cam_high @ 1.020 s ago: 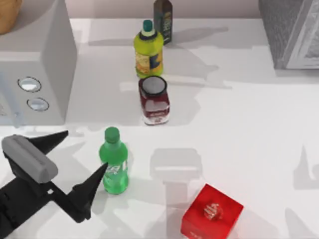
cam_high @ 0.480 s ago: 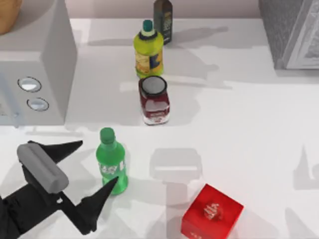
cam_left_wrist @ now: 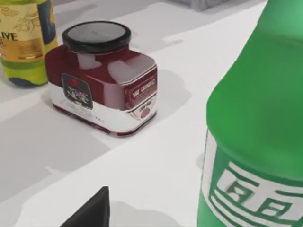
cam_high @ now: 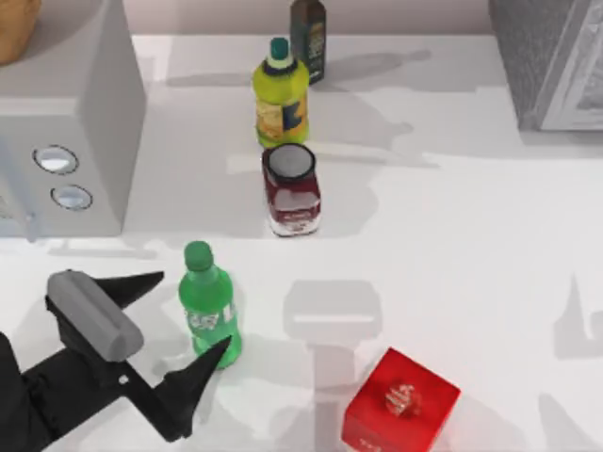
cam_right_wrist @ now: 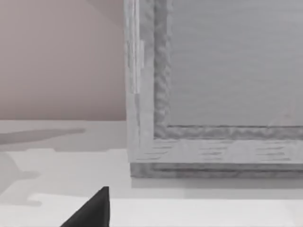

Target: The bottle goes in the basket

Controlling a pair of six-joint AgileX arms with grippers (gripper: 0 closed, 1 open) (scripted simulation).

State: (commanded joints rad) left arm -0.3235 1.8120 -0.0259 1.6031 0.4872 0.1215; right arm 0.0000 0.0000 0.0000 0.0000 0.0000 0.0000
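The small green bottle (cam_high: 209, 309) stands at the front left of the table, its cap leaning slightly left. My left gripper (cam_high: 193, 312) is open around its lower half. One black fingertip (cam_high: 219, 350) touches the bottle's base at the front, and the other fingertip (cam_high: 151, 280) sits just left of it. Close up in the left wrist view, the bottle (cam_left_wrist: 258, 127) shows its white-marked label. A tan rounded edge (cam_high: 13, 26) on top of the grey box at the far left corner may be the basket. My right gripper (cam_right_wrist: 94, 210) is parked facing a grey cabinet.
A dark red jar (cam_high: 291, 189) with a black lid stands behind the bottle, with a yellow bottle (cam_high: 281, 94) and a dark bottle (cam_high: 308, 36) farther back. A red box (cam_high: 400, 403) sits front centre. A grey appliance (cam_high: 66, 122) is at the left and a grey cabinet (cam_high: 551, 56) at the back right.
My left gripper has moved right and toward the front edge, closing in on the green bottle. The bottle's cap has shifted a little to the left.
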